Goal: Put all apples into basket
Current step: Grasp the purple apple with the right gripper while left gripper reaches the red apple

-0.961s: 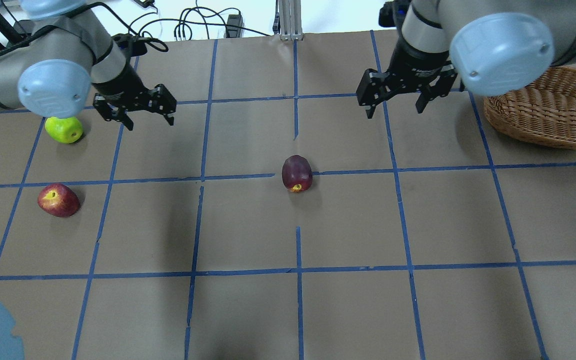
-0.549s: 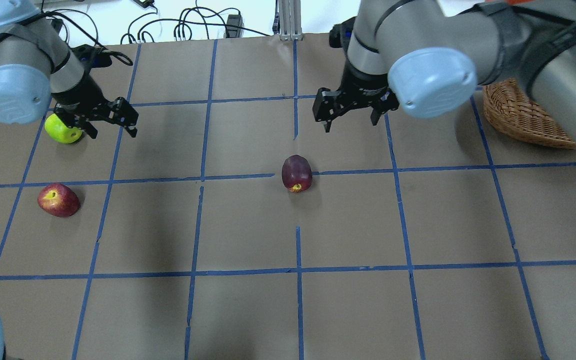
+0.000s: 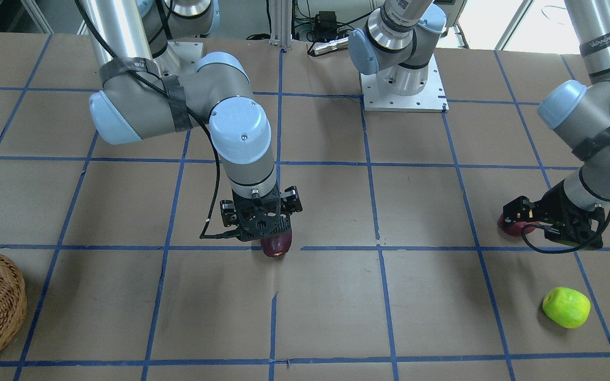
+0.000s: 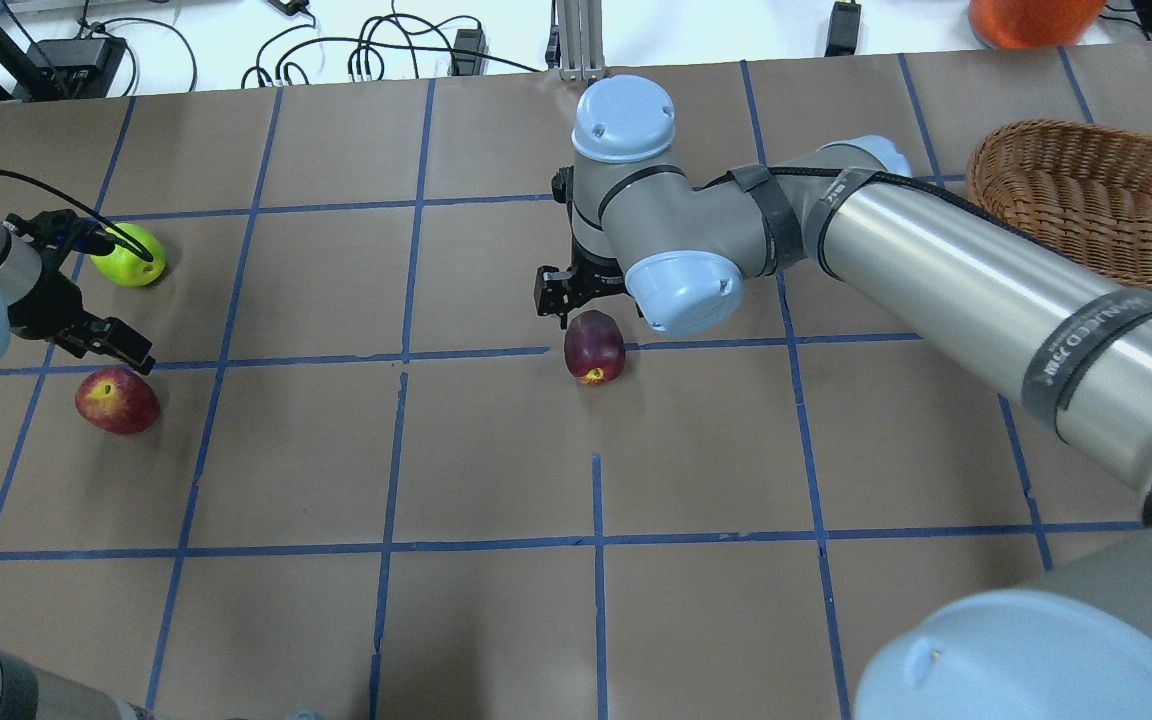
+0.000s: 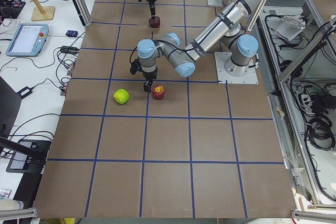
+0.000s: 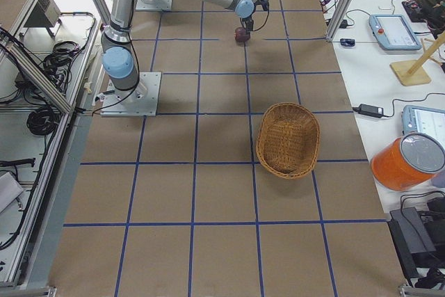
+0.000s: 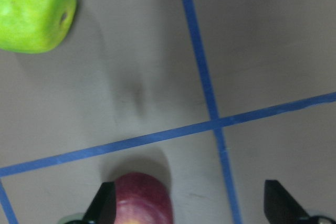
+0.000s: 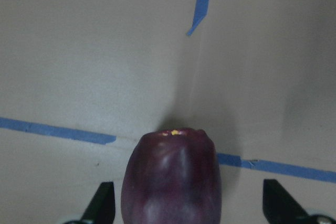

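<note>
Within the last second both arms had dropped: the right gripper [image 3: 260, 226], spread, hung just above the maroon apple [image 4: 593, 346], and the left gripper [image 3: 548, 223], also spread, hung over the red apple [image 4: 117, 400], off-centre by one fingertip. Nothing was pinched yet, so every apple remained outside the basket [image 4: 1086, 215], held by neither gripper.

Rough woven wicker basket [image 4: 1076, 215], matt brown paper table cover [image 4: 486, 450], blue tape lines [image 4: 597, 541], smooth glossy green apple [image 3: 566, 307].

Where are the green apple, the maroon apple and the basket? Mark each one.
green apple [image 3: 566, 307], exterior front-facing view, middle of its skin
maroon apple [image 4: 593, 343], overhead exterior view, its upper side
basket [image 4: 1076, 200], overhead exterior view, inner woven wall
</note>
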Robot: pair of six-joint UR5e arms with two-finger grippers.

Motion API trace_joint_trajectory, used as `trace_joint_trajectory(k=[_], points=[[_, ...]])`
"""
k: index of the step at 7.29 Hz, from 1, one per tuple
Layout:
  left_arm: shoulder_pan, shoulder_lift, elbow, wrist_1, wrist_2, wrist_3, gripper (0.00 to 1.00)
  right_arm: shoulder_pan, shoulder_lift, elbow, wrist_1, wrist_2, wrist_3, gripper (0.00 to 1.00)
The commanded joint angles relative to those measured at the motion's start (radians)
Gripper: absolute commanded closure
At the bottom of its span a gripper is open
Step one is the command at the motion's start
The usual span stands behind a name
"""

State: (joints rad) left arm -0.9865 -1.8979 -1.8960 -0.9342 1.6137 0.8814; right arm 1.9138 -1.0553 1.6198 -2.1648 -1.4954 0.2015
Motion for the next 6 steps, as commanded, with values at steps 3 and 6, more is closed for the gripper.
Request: trace_joint_trajectory(k=[3, 6], points=[[0.02, -0.007, -0.072, 0.055, 0.022, 0.033, 0.0, 0.013, 0.063, 0.011, -0.041, 0.007, 0.064, 0.6], [0.023, -0.029, -0.072, 0.058, 0.017, 0.028, 0.23, -0.056, -0.003, -0.053, 0.049, 0.007, -0.015, 1.0]])
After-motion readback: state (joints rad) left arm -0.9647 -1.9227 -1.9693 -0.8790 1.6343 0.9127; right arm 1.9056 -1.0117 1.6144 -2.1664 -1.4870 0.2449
